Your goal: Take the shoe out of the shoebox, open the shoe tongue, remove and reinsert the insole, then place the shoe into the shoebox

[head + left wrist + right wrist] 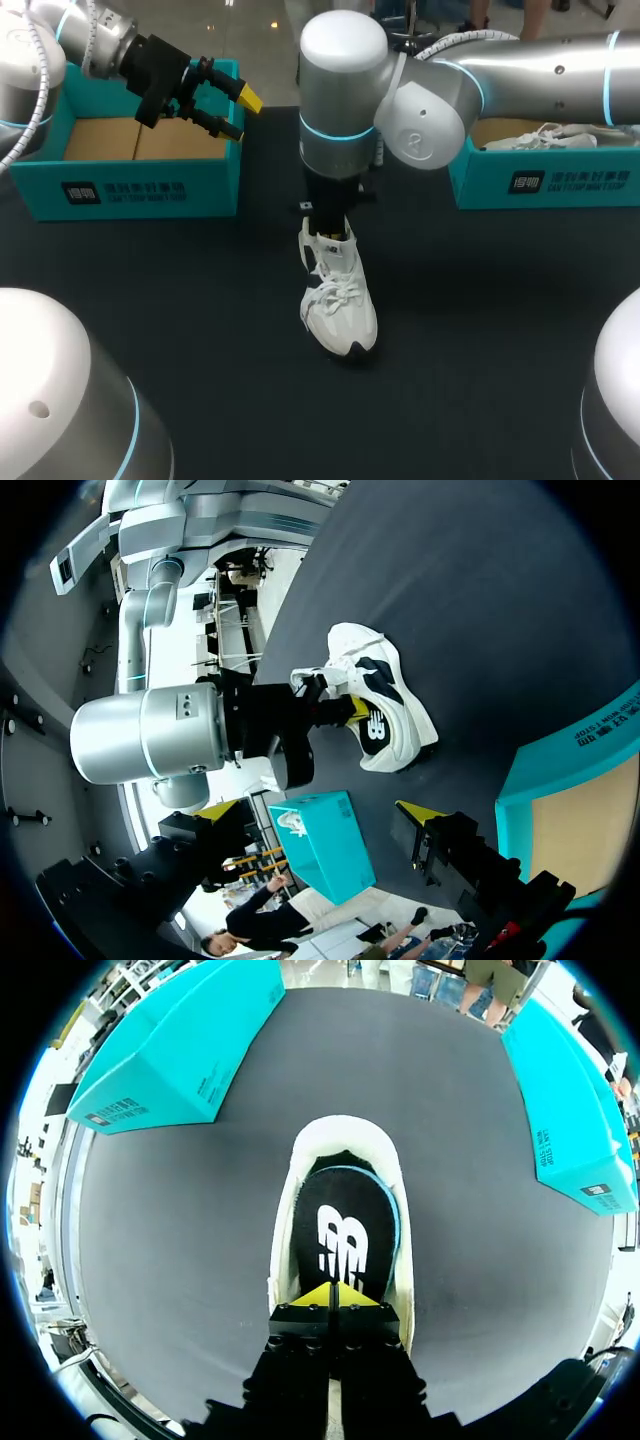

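On the dark matte table (180, 300) a white laced shoe (340, 300) stands at centre, toe toward 6 o'clock. The right gripper (335, 1295) clamps its jaws on the heel end of the black oval insole (343, 1230). At 10 o'clock the left gripper (240, 115) hangs, jaws apart, over a teal cardboard shoebox (140, 190).

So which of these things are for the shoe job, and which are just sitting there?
For the job: white shoe, its black insole, the empty shoebox.
Just sitting there: the other shoebox, the spare shoe inside it.
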